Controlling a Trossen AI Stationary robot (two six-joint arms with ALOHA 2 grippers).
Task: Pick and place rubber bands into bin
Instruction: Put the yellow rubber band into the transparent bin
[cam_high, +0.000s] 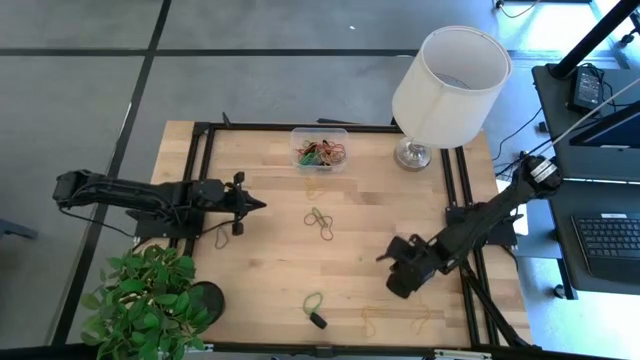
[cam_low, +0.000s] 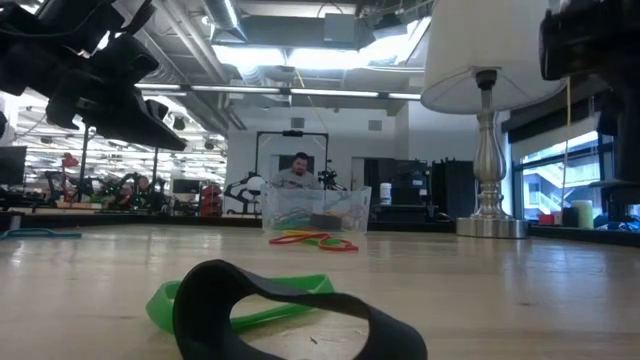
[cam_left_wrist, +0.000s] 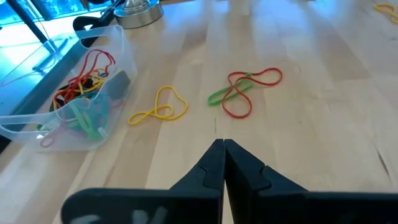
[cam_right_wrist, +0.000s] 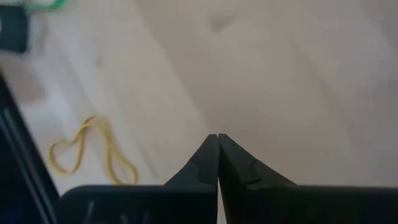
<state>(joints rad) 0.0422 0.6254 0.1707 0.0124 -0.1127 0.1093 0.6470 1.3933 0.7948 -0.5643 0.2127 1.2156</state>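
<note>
The clear bin (cam_high: 319, 149) stands at the table's far middle with several coloured rubber bands inside; it also shows in the left wrist view (cam_left_wrist: 37, 124). Loose bands lie flat on the table: a yellow one (cam_left_wrist: 158, 109) near the bin, a red and green tangle (cam_high: 319, 222), a green and black pair (cam_high: 315, 309) near the front, and yellow ones (cam_high: 395, 320) at the front right. My left gripper (cam_high: 262, 204) is shut and empty above the table's left part. My right gripper (cam_high: 381, 257) is shut and empty above the right front part.
A white lampshade on a silver lamp base (cam_high: 412, 152) stands at the far right next to the bin. A potted green plant (cam_high: 150, 300) stands at the front left corner. Black rails (cam_high: 200, 160) run along the table's edges.
</note>
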